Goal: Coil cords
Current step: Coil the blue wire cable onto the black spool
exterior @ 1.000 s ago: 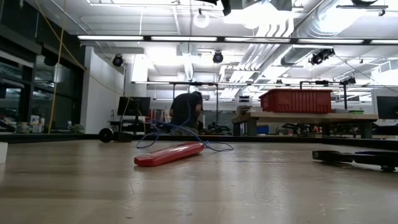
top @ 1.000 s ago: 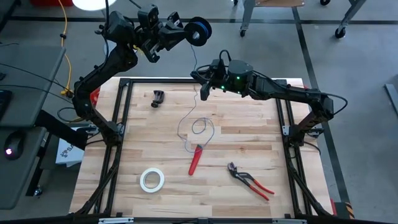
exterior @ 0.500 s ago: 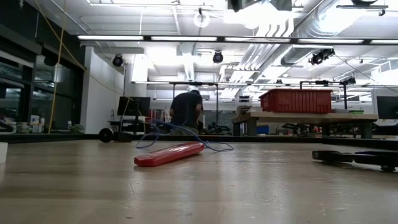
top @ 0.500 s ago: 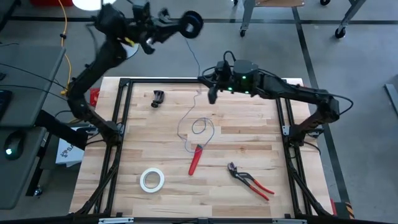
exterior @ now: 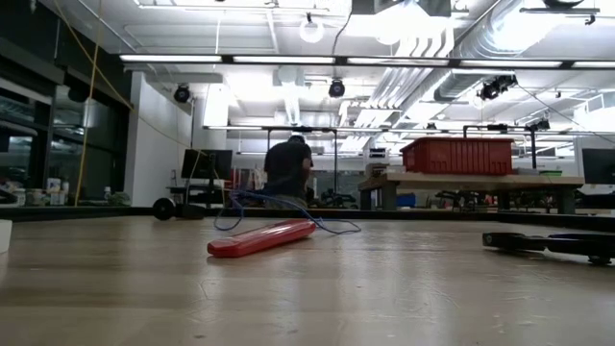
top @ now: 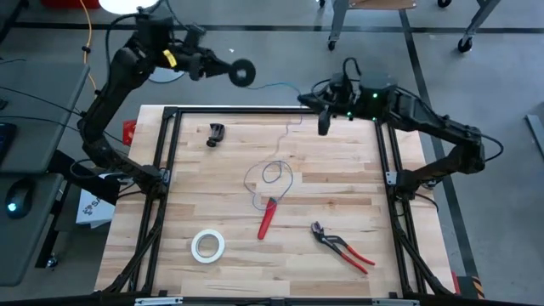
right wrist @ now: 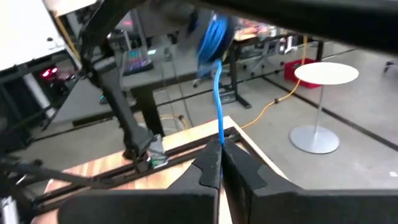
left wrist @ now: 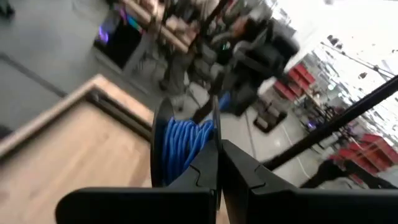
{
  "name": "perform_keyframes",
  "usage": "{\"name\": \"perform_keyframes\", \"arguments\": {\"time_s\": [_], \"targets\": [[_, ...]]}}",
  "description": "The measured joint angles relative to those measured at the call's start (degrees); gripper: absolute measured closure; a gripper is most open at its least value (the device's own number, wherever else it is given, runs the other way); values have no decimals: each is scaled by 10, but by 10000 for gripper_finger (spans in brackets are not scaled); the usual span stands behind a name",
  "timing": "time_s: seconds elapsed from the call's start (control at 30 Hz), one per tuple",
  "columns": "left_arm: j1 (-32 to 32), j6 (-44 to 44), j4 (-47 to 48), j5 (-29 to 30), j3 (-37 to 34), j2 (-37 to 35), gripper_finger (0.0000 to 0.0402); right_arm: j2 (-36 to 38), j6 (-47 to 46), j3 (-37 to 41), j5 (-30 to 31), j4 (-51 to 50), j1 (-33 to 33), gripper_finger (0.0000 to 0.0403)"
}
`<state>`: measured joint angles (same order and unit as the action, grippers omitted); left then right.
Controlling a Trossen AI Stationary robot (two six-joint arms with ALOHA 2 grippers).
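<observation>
High view, R pincer [top: 323,129] pinching wire [top: 270,172]

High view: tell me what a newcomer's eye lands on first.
The thin blue wire stretched in the air between both raised arms: the left gripper is shut on the small black round spool beyond the table's far-left edge, the right gripper is shut on the wire over the far edge. Loose wire loops lie mid-table by a red-handled tool.
</observation>
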<state>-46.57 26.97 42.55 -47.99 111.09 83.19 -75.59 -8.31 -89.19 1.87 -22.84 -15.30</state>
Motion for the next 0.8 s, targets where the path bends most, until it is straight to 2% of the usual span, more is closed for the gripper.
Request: {"name": "perform_keyframes", "arguments": {"time_s": [0.3,0.43,0.53,0.67,0.8], "targets": [[27,-6,33,-12,0,35,401,9,-2,0,-15,13,-34,403],[52,12,32,-60,0,58,401,9,-2,0,-22,21,-46,403],[83,14,25,-74,0,88,401,3,-5,0,-41,34,-52,403],[119,39,-32,-101,0,125,401,-11,-16,0,-66,50,-54,403],[147,107,-154,-147,0,162,401,-18,-22,0,-84,55,-54,403]]}}
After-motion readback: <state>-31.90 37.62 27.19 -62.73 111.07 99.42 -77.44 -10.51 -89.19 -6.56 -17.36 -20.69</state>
